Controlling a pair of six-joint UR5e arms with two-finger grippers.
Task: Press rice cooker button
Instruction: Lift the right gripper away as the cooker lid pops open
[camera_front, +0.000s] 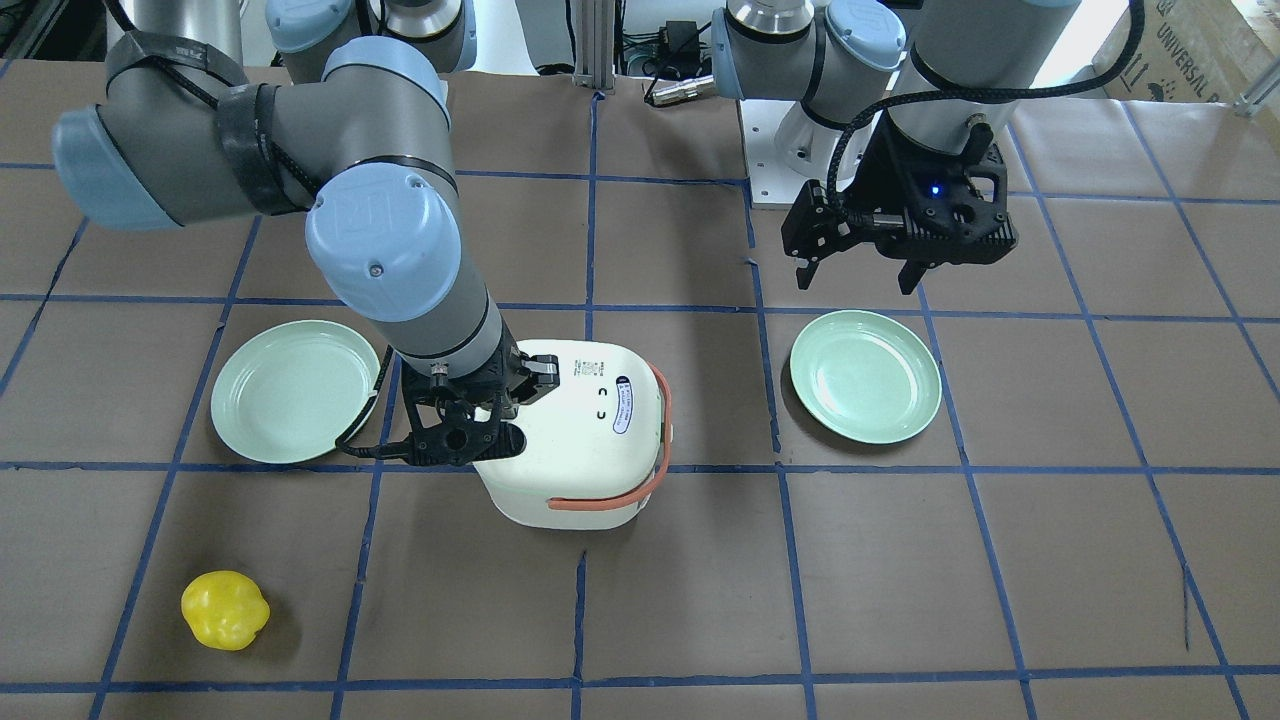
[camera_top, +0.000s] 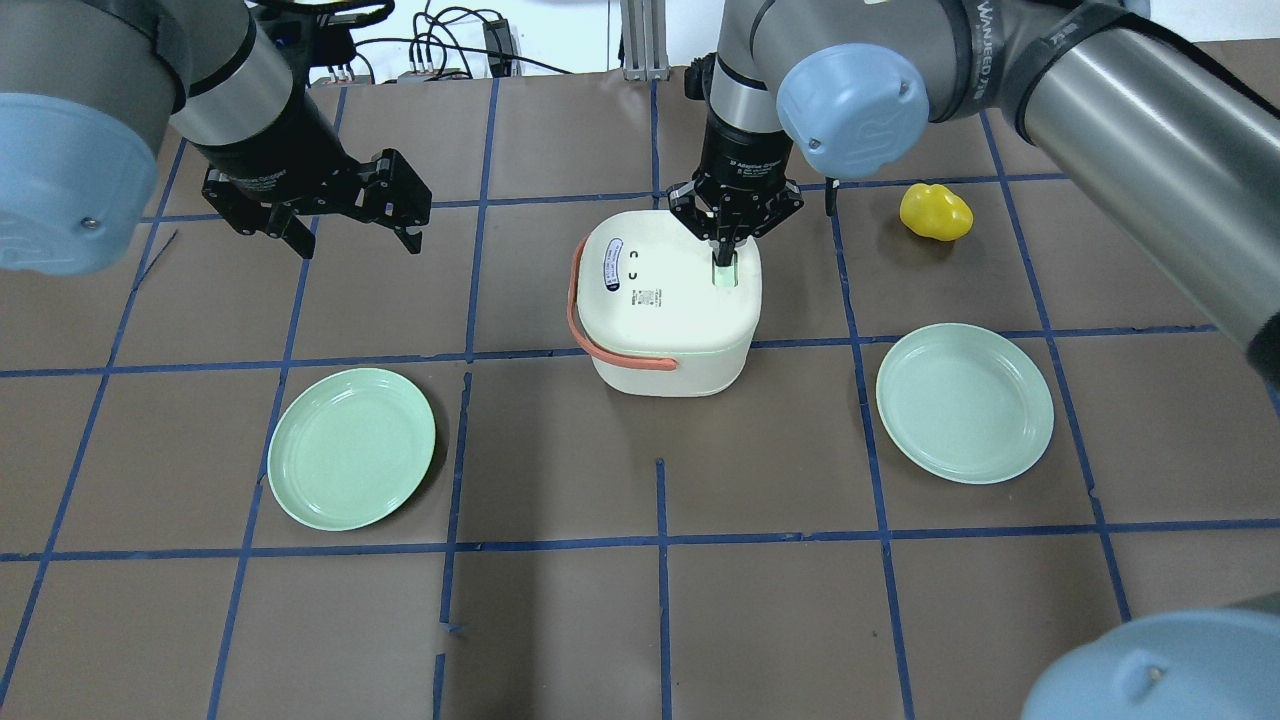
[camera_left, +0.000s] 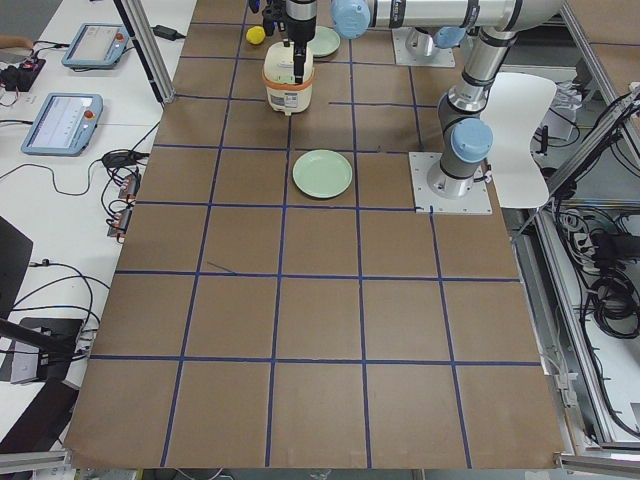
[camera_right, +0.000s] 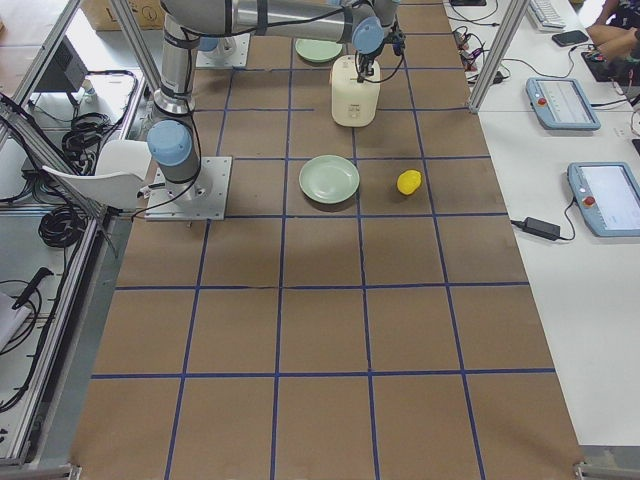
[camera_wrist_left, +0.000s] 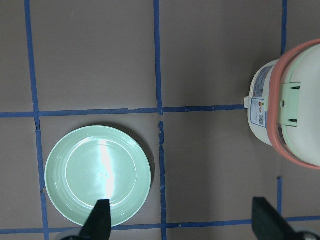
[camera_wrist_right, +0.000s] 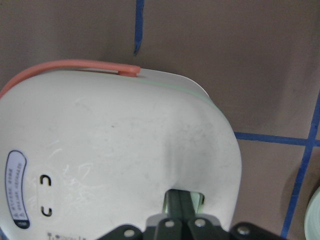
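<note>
- Right claw: clenched, fingers pressed together, pointing straight down at the lid.
- Button: pale green, set in a recess at the lid's edge, directly under the claw; fingertips sit in that recess.
- Rice cooker: white, lid shut, stands upright on the table beneath the right claw, with most of the lid stretching from the tips toward the robot's left.
- Oval label: lies on the lid's side farthest from the claw.
- Strap handle: orange-pink, folded down around the cooker's side away from the claw.
- Yellow bell pepper: rests on the table to the claw's right, well apart from the cooker.
- Right-hand plate: pale green, lies to the claw's right and nearer the robot.
- Left claw: released, fingers spread wide, hangs above the table well to the right claw's left.
- Left-hand plate: pale green, lies nearer the robot than the left claw, partly under it in the left wrist view.
</note>
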